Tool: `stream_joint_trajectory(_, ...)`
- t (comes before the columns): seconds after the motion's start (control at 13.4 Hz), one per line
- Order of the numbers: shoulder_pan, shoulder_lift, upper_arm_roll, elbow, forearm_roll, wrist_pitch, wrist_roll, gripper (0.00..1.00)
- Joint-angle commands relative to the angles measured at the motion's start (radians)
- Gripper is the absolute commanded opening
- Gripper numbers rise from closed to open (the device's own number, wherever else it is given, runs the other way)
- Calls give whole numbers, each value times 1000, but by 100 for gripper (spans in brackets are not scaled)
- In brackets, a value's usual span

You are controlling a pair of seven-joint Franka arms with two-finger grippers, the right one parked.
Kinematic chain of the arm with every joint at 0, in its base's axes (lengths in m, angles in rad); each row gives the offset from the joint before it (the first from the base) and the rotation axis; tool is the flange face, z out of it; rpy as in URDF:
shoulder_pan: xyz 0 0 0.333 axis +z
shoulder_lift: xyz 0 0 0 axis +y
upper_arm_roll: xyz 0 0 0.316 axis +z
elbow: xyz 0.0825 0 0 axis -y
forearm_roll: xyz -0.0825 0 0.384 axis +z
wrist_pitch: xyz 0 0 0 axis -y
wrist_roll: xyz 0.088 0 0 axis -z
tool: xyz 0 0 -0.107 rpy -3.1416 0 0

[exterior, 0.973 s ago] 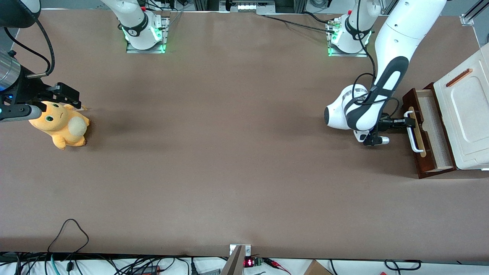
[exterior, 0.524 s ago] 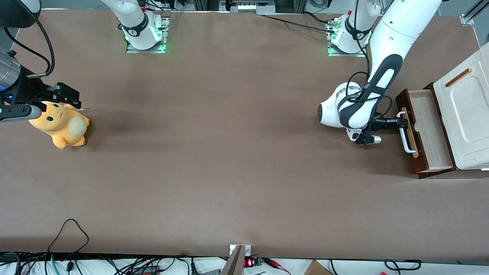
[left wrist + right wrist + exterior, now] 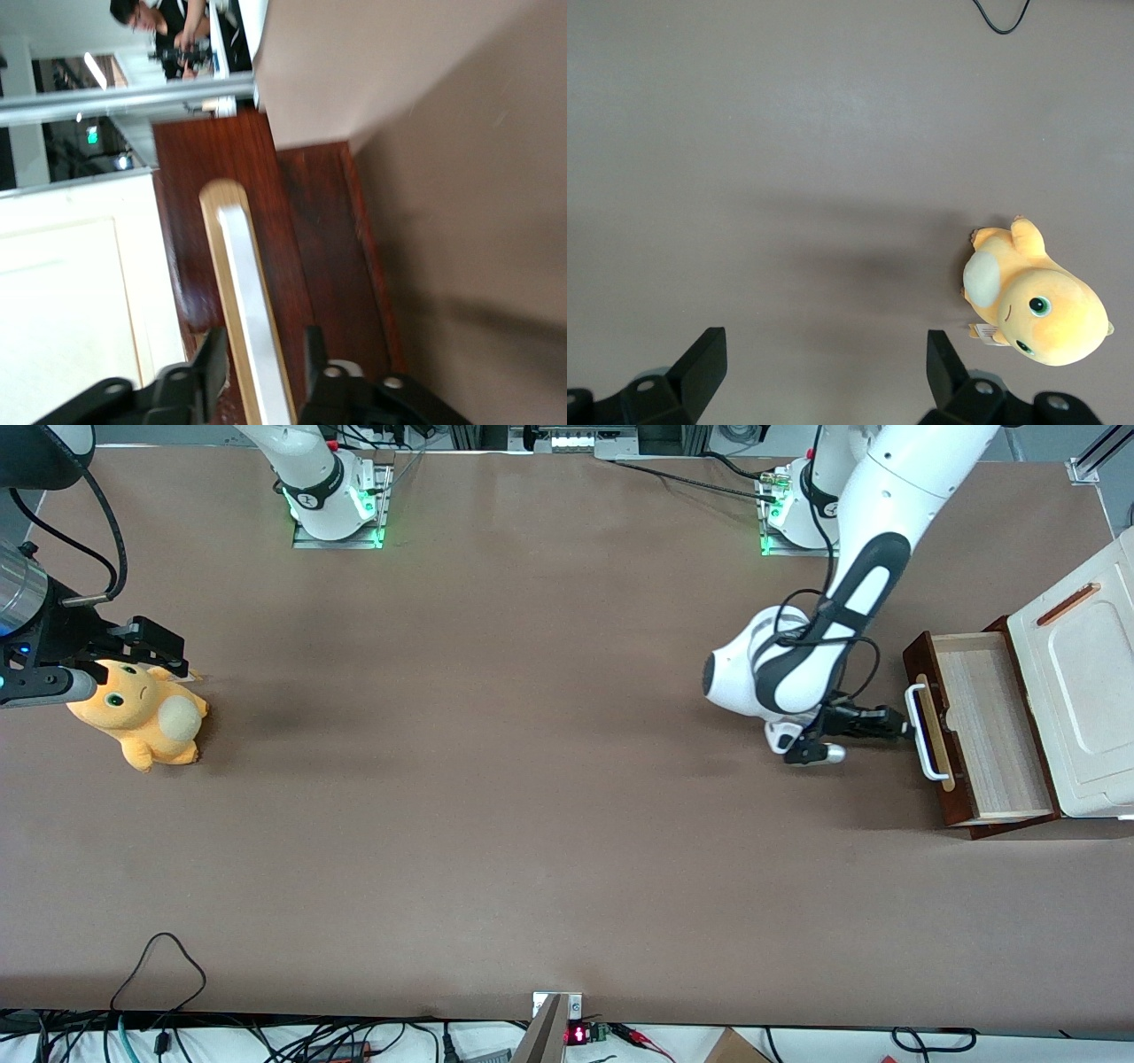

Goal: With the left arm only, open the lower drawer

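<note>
Lower drawer: dark reddish-brown wood, pulled well out from under the cream-white cabinet at the working arm's end of the table; its light plywood inside lies open to view.
Drawer handle: white bar on a pale wood strip, fixed across the drawer's front; in the wrist view the bar runs between the two black fingers.
Left arm: glossy white with a dark grey forearm panel and black cables, reaching down from its base to the drawer's front.
Gripper: black, two-finger, at the handle in front of the drawer; one fingertip sits on each side of the white bar, opening around it, so the fingers are not clamped on the handle.
Cabinet top: cream-white panel with a thin orange-brown strip near its edge farther from the front camera.
Plush toy: orange-yellow, with a pale belly, lying on the table toward the parked arm's end, well apart from the drawer.
Table: covered in brown material.
</note>
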Motion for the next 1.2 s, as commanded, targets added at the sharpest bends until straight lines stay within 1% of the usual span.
stream_joint_trajectory(0.0, -9, -68, -3, 8, -67, 32, 38, 100)
stream_joint_trajectory(0.07, -5, -100, -10, 20, -108, 43, 62, 100)
stream_joint_trajectory(0.15, -5, -138, -12, 52, -187, 66, 97, 100)
stream_joint_trajectory(0.3, 23, -237, -9, 123, -393, 138, 255, 100)
stream_joint_trajectory(0.37, 45, -293, -7, 141, -480, 163, 333, 100)
stream_joint_trajectory(0.6, 80, -450, 20, 181, -727, 178, 490, 100)
stream_joint_trajectory(0.82, 91, -571, 127, 227, -1058, 174, 649, 100)
stream_joint_trajectory(0.9, 94, -600, 154, 236, -1123, 172, 665, 100)
stream_joint_trajectory(1.05, 123, -653, 168, 238, -1191, 166, 757, 100)
stream_joint_trajectory(1.12, 140, -665, 189, 238, -1261, 166, 810, 100)
